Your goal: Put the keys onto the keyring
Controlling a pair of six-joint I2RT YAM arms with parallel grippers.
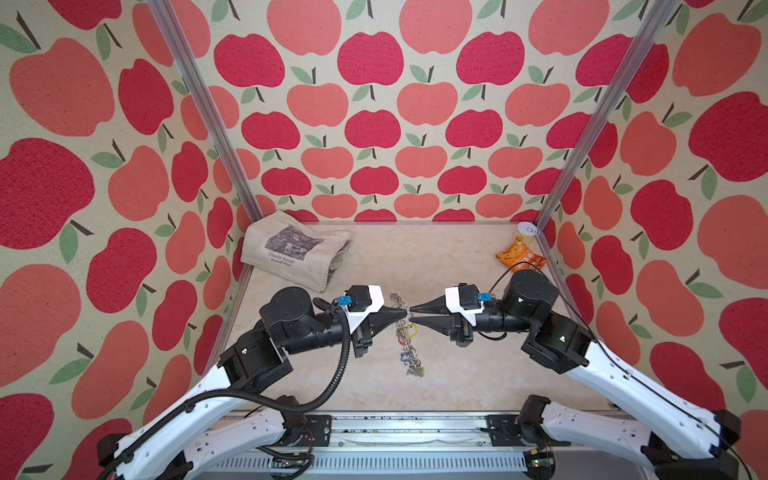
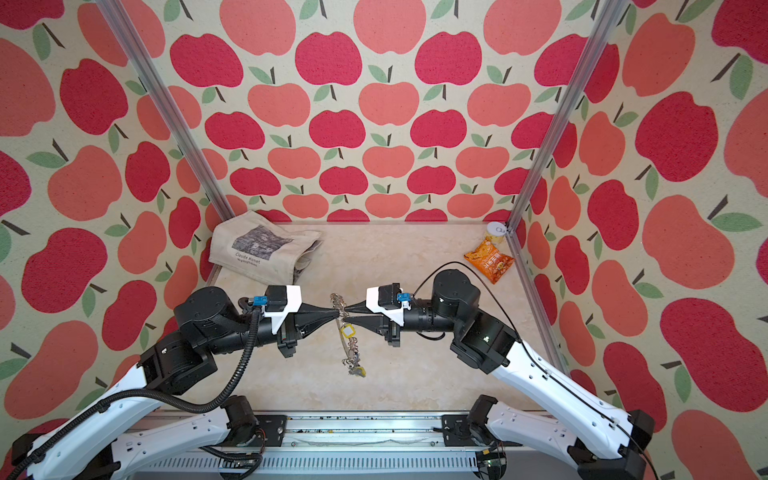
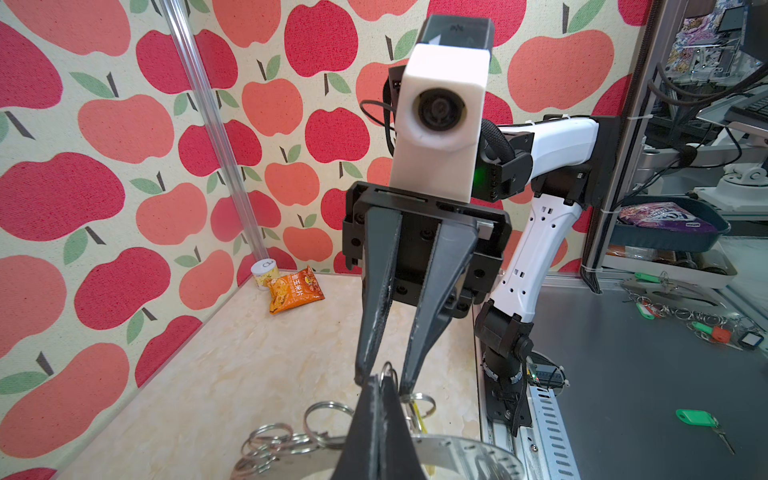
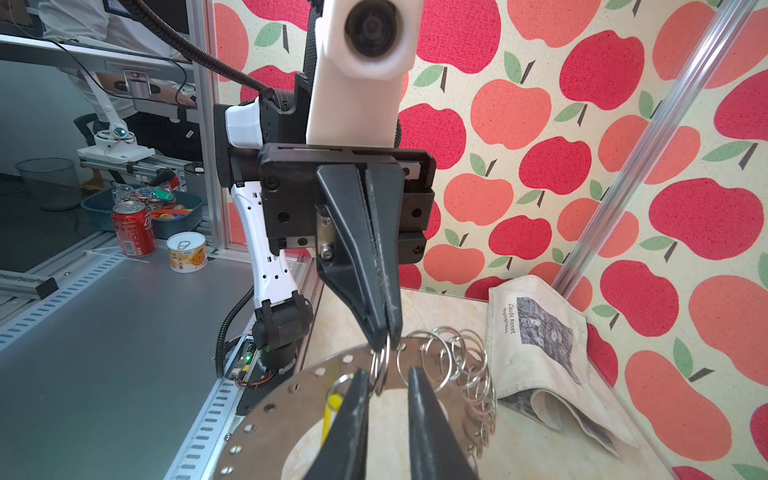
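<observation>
The keyring (image 1: 400, 332) (image 2: 344, 332) is held off the table, edge-on in both top views. The left gripper (image 1: 405, 312) (image 2: 332, 312) is shut on one small wire loop at its rim; the right wrist view shows that pinch (image 4: 384, 338) just above the grey plate (image 4: 299, 386). The right gripper (image 1: 412, 314) (image 2: 348, 314) (image 4: 388, 374) faces it with jaws a little apart, and the pinched loop stands between its fingertips. A key with a yellow tag (image 1: 413, 331) (image 4: 332, 405) hangs from the ring. More tagged keys (image 1: 411, 365) dangle at its near end. Empty wire loops (image 3: 324, 415) cluster along the rim.
A folded cloth bag (image 1: 295, 249) lies at the back left. An orange snack packet (image 1: 521, 257) and a small can (image 1: 525, 232) sit in the back right corner. Outside the cell, a green-tagged key (image 3: 698, 417) and other tagged keys (image 3: 706, 328) lie on a grey table.
</observation>
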